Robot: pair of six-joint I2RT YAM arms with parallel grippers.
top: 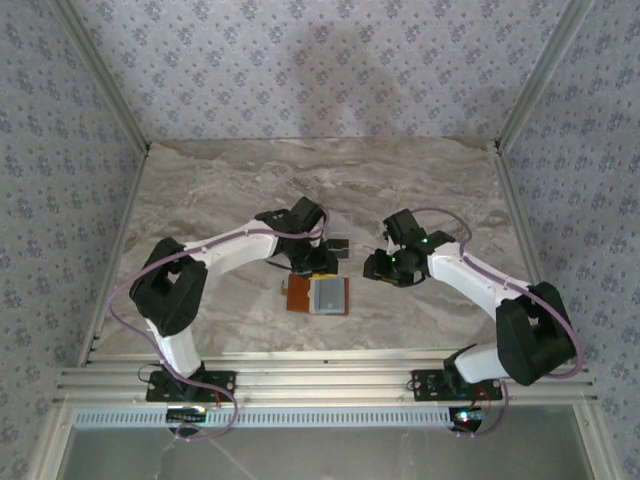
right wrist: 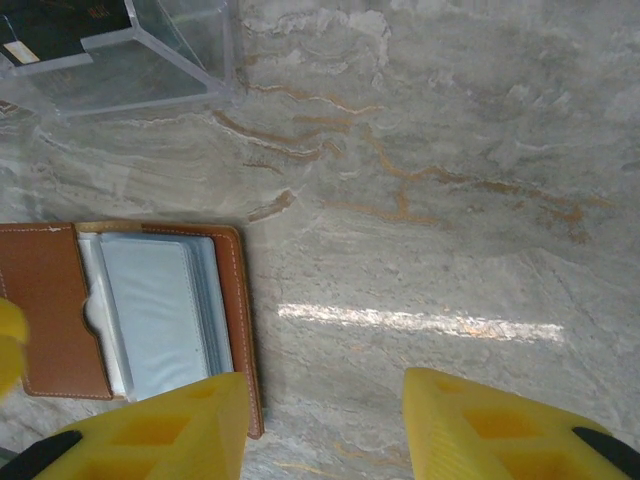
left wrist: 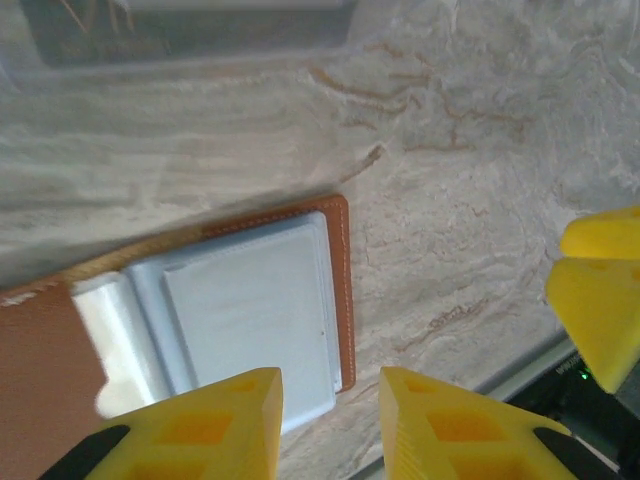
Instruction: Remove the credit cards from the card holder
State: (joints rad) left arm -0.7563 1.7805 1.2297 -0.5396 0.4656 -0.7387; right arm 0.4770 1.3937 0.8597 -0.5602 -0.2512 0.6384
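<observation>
The card holder [top: 318, 297] lies open on the table [top: 420, 180]. Behind it sits a tray [right wrist: 180, 75] with a card [right wrist: 60, 20] inside.

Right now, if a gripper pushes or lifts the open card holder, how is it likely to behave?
The card holder lies flat and thin on the polished table, so it would probably slide, not tip. Its leather probably flexes at the fold when lifted. The glossy sleeves may be slippery.

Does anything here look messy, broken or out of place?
Nothing stands out. The card holder lies open and flat on the marble table, its leather and sleeves looking intact. The clear plastic tray beyond it has something dark inside. No spills.
</observation>
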